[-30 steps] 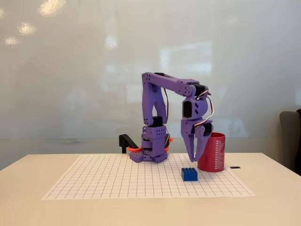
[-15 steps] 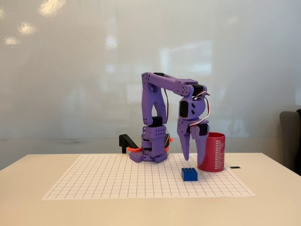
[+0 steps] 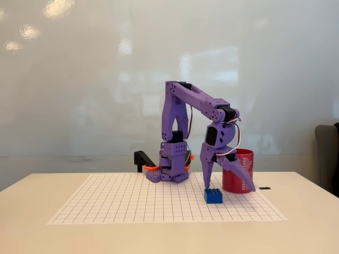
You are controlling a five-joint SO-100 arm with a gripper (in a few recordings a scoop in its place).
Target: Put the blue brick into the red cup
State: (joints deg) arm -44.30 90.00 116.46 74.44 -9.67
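Descending with jaws spread wide, gripper (image 3: 229, 188) nears blue brick (image 3: 213, 196) beside red cup (image 3: 238, 170); right finger risks striking cup

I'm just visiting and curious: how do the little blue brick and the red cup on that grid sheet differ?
The blue brick is a low, boxy block with studs on top; the red cup is a tall, straight-sided cylinder, far higher than the brick. The cup carries a column of white print; the brick is plain. The brick sits nearer the camera, with one purple finger of the gripper just above it. Both stand on the grid sheet.
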